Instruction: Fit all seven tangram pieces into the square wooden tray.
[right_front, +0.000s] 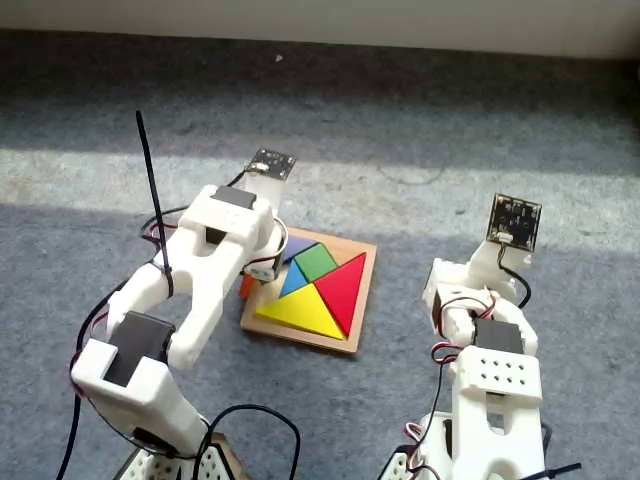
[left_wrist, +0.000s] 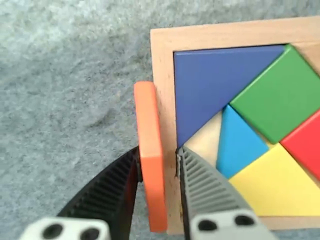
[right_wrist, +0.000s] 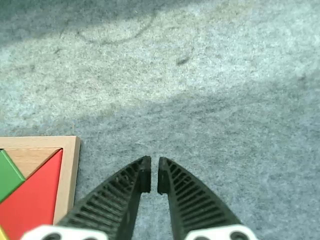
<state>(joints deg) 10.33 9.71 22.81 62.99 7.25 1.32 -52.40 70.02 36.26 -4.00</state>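
in the high view the far-left corner of the wooden tray (right_front: 300, 337) is covered by the left arm (right_front: 200, 290), and only a sliver of the orange piece (right_front: 245, 286) is seen beside that arm. the right arm's fingers cannot be made out there. in the left wrist view the tray (left_wrist: 162, 60) is cut off at two picture edges, and the lower end of the orange piece (left_wrist: 150, 155) is blurred.

the orange piece is held on its thin edge by the left gripper (left_wrist: 157, 157), clamped between the black finger and the grey finger (left_wrist: 200, 190). it is kept just outside the tray's outer rim; whether it touches the rim cannot be told. inside the tray a dark blue triangle (left_wrist: 210, 80), a green square (left_wrist: 275, 95), a light blue triangle (left_wrist: 240, 142), a yellow triangle (left_wrist: 275, 180) and a red triangle (left_wrist: 305, 145) are laid flat. a small triangular patch of bare wood (left_wrist: 205, 142) is left between the two blue pieces, close to the grey fingertip.

the right gripper (right_wrist: 154, 175) is held over grey carpet (right_wrist: 225, 100), just beside the tray's far corner (right_wrist: 70, 170). its fingertips are brought almost together, a thin slit is left, and nothing is gripped. open carpet is spread ahead of it.
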